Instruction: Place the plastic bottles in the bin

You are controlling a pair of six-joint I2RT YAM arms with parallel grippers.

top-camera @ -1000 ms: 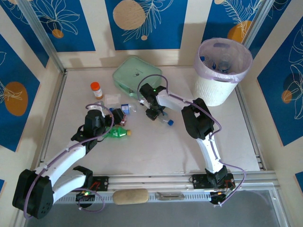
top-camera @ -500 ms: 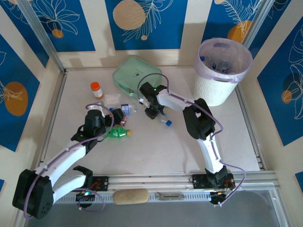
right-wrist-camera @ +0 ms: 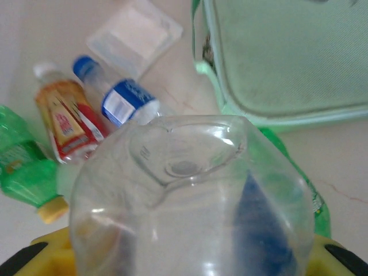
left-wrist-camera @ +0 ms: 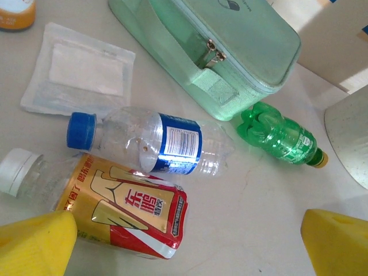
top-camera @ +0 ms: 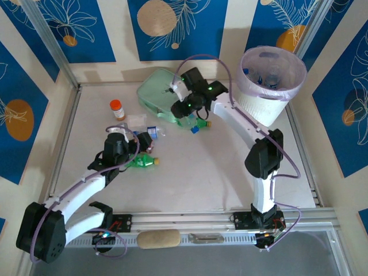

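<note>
Your right arm is stretched out long from its base toward the far left, elbow up near the bin [top-camera: 256, 112], with its wrist over the near edge of the mint-green pouch [top-camera: 158, 92]. The right gripper [top-camera: 187, 112] is clamped on a clear bottle [top-camera: 190, 121]. That bottle is off the table, its long axis in line with the gripper, its blue cap on the end away from the wrist and its round base [right-wrist-camera: 184, 167] facing the wrist camera between the yellow fingers [right-wrist-camera: 43, 241]. Your left arm reaches from the near left corner with the elbow low, and the left gripper [top-camera: 123, 137] hangs with its jaws spread wide over a cluster of bottles. Under it, a blue-labelled bottle [left-wrist-camera: 155, 144] lies on its side with its blue cap toward the left of the wrist view; its label print is too small to read. Touching it lies a red-and-gold bottle [left-wrist-camera: 123, 210] with a white cap, also pointing left, and its label shows the characters 东鹏. A green bottle [left-wrist-camera: 282, 138] lies on its side just beside the pouch, yellow cap pointing toward the bin. Another green bottle [top-camera: 142, 162] lies near the left wrist. More bottles sit inside the bin at the far right corner
</note>
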